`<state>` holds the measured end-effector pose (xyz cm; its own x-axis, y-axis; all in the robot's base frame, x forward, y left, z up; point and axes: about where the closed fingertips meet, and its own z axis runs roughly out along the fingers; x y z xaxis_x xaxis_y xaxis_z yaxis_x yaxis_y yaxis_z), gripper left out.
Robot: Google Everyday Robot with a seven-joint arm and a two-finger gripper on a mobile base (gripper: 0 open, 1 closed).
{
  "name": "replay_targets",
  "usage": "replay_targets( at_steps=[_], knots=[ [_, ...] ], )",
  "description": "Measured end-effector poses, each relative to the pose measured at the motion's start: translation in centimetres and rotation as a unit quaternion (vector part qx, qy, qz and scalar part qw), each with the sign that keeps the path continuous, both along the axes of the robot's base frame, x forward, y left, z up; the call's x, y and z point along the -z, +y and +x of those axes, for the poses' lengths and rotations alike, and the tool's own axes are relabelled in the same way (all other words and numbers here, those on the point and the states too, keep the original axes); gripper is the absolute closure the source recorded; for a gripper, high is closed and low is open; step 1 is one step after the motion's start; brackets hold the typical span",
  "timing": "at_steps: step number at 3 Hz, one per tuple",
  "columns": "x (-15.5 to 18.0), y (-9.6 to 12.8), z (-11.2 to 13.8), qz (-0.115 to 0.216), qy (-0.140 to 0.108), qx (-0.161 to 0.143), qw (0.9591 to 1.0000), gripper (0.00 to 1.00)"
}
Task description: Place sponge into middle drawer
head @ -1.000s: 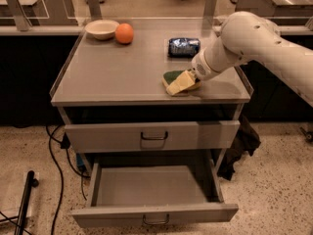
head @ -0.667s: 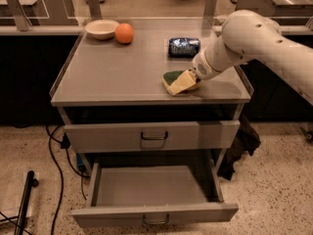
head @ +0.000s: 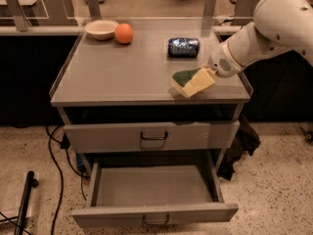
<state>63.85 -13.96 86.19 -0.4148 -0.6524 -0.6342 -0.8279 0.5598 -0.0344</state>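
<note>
The sponge (head: 190,81), dark green on top with pale yellow foam below, is tilted at the right front of the cabinet top (head: 122,75). My gripper (head: 207,75) comes in from the right on a white arm and is shut on the sponge's right end, holding it just above the surface. The middle drawer (head: 154,213), grey with a small dark handle, is pulled out and open below, and its inside shows nothing in it. It lies lower and nearer the camera than the sponge.
A dark blue drink can (head: 183,47) lies behind the sponge. A white bowl (head: 101,28) and an orange (head: 124,33) sit at the back left. The upper drawer front (head: 151,136) is nearly closed. Cables (head: 54,160) trail on the floor at left.
The arm has shifted up and to the right, and the sponge has moved a little right with it and now sits tilted off the surface.
</note>
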Motion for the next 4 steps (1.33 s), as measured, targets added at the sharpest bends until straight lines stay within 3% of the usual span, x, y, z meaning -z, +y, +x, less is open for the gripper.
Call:
replay_targets(
  at_steps=[1, 2, 4],
  knots=[
    [0.0, 0.0, 0.0, 0.0, 0.0, 0.0, 1.0, 1.0],
    [-0.9, -0.2, -1.6, 0.001, -0.007, -0.001, 1.0, 1.0],
    [-2.8, -0.6, -9.0, 0.008, -0.018, 0.009, 0.9998, 1.0]
  ],
)
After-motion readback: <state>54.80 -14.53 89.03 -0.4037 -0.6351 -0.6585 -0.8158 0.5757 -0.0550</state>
